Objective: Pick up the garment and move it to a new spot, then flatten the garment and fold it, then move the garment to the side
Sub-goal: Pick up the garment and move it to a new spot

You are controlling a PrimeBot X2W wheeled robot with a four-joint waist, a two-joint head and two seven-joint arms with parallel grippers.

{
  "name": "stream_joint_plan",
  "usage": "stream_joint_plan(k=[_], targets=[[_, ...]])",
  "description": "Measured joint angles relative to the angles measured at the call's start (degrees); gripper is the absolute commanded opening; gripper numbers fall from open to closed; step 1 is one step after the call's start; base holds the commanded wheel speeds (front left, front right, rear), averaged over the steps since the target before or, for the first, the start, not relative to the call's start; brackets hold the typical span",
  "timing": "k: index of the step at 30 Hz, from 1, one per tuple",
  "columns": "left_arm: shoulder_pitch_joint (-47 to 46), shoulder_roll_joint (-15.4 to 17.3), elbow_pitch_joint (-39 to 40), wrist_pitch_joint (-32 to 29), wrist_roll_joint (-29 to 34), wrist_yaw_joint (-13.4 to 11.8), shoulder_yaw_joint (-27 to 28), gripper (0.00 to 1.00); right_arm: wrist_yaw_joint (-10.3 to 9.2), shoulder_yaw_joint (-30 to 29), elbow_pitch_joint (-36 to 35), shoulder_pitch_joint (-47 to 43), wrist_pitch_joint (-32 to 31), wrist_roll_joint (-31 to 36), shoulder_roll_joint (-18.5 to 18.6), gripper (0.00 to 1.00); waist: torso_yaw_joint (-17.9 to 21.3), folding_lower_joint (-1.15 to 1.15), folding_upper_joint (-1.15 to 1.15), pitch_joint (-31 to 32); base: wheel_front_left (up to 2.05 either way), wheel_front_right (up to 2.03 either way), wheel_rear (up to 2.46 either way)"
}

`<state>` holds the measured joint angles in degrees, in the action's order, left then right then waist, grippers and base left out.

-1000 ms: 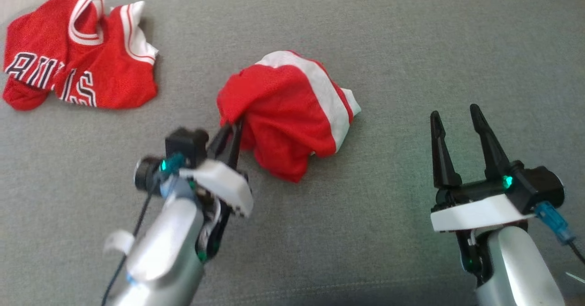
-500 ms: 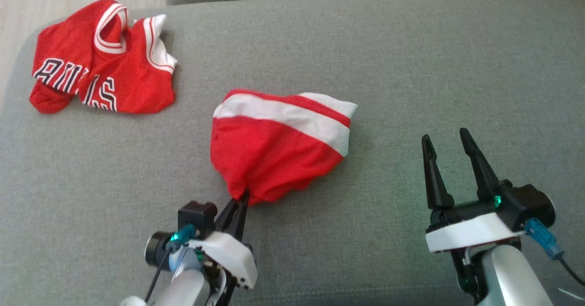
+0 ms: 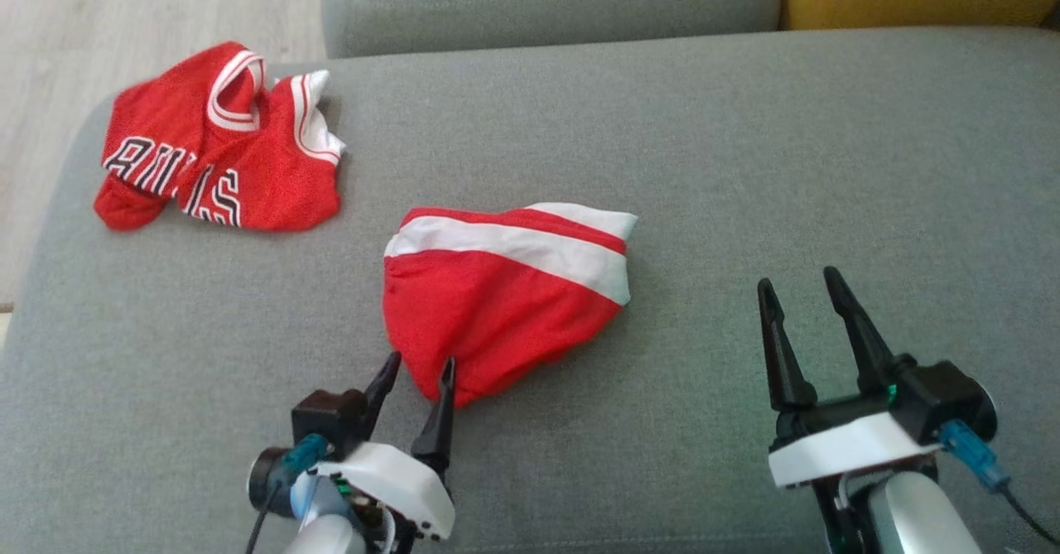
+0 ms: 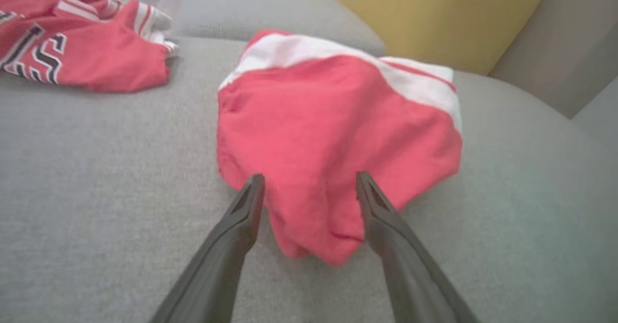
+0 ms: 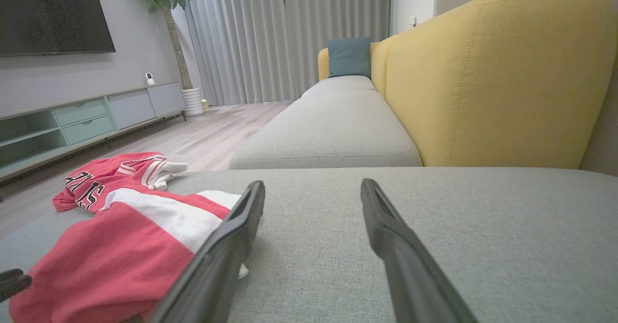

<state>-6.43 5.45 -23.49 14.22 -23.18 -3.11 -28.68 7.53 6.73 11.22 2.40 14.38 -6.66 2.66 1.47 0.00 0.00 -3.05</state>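
In the head view, the red-and-white garment [image 3: 497, 297] lies bunched on the grey sofa seat [image 3: 745, 165] just ahead of the left tool [image 3: 421, 361]. That tool's fingers stand apart on either side of the garment's near tip and grip nothing. The right tool [image 3: 797, 277] is spread wide and empty, well apart from the cloth. The move to a new spot looks done, while flattening, folding and setting aside are not yet done. In the left wrist view, the garment tapers toward the tool, with its white band on the far edge and its long axis crosswise. In the right wrist view, it lies to the left of the open fingers.
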Motion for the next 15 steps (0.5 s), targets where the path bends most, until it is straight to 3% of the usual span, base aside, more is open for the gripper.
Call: stream_joint_plan(k=[6,15], targets=[[3.7,0.1,7.1,0.0,1.8,-0.7,4.0,1.00,0.00,-0.4,0.6,-2.4,0.0,-0.1,0.0,1.00,-0.6,0.00,0.00,3.0,0.00,0.00,0.00],[6.5,0.1,11.2,0.1,2.4,-1.0,8.1,1.00,0.00,-1.4,0.6,-3.2,0.0,-0.5,0.0,1.00,-1.5,0.00,0.00,5.4,0.00,0.00,0.00]])
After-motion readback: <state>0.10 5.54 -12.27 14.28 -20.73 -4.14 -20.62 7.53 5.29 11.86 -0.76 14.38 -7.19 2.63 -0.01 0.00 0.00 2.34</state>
